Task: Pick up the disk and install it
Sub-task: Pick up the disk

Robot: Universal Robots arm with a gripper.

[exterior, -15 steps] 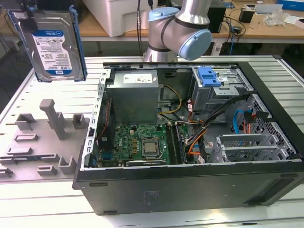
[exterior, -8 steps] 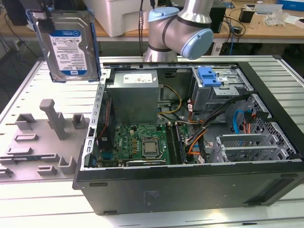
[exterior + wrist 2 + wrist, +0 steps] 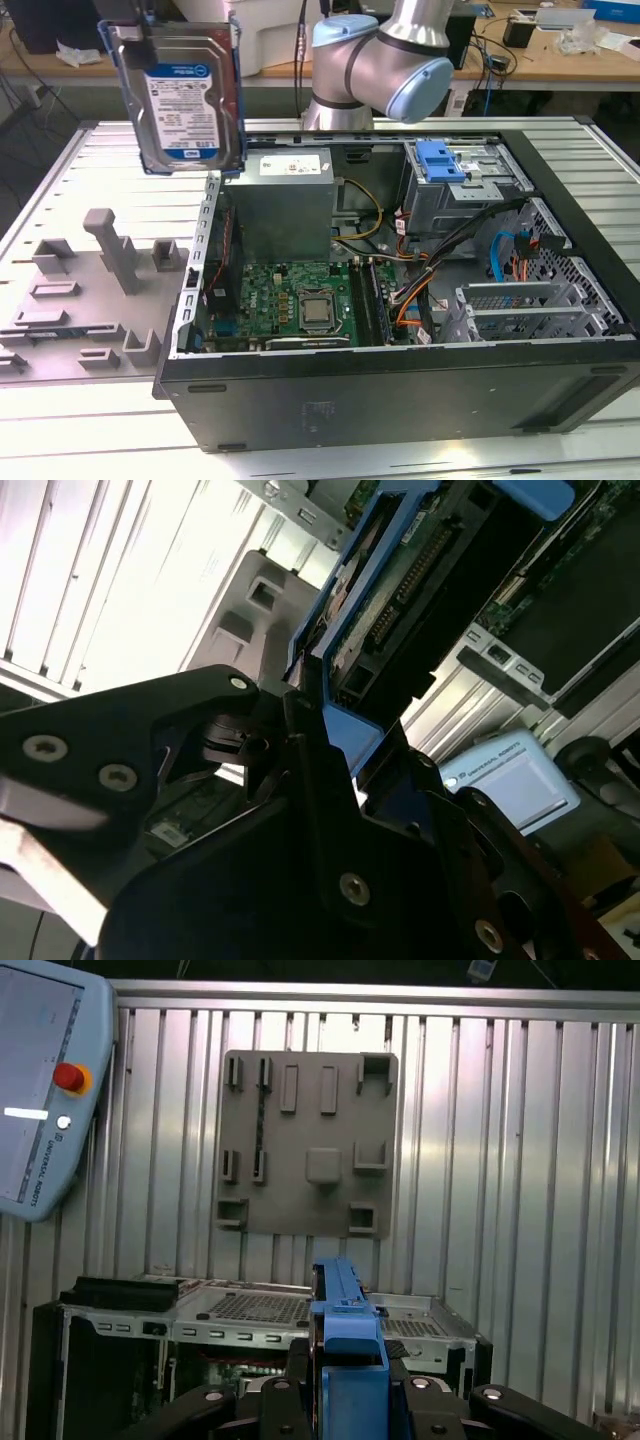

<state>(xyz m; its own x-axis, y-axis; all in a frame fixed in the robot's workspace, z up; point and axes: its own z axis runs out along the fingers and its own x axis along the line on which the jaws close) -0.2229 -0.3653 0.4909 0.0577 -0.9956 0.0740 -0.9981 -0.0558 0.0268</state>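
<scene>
Ribbed metal slats form the table (image 3: 120,160) we are looking at, with cluttered desks (image 3: 560,60) behind it. On the table lies an open computer case (image 3: 400,390) with its side panel off. We look down into it on the green motherboard (image 3: 290,300), the grey power supply (image 3: 280,205) and a blue latch (image 3: 440,160) on the drive cage. Just beside the case, on the exterior view's left, sits a grey fixture plate (image 3: 90,290) with raised holders.

We find the disk (image 3: 185,95) in the air, clear of the table, above the case wall on the exterior view's left and near the power supply. It hangs nearly upright and slightly tilted, its white-and-blue label facing the exterior camera.

The gripper (image 3: 348,1375) is pinching the disk. In the first wrist view its black fingers (image 3: 298,1385) press on either side of the blue frame (image 3: 345,1310), and in the second wrist view that frame runs between them.

The robot arm (image 3: 385,60) rises behind the case. A teach pendant (image 3: 40,1080) is held up off the slats, well apart from the case.
</scene>
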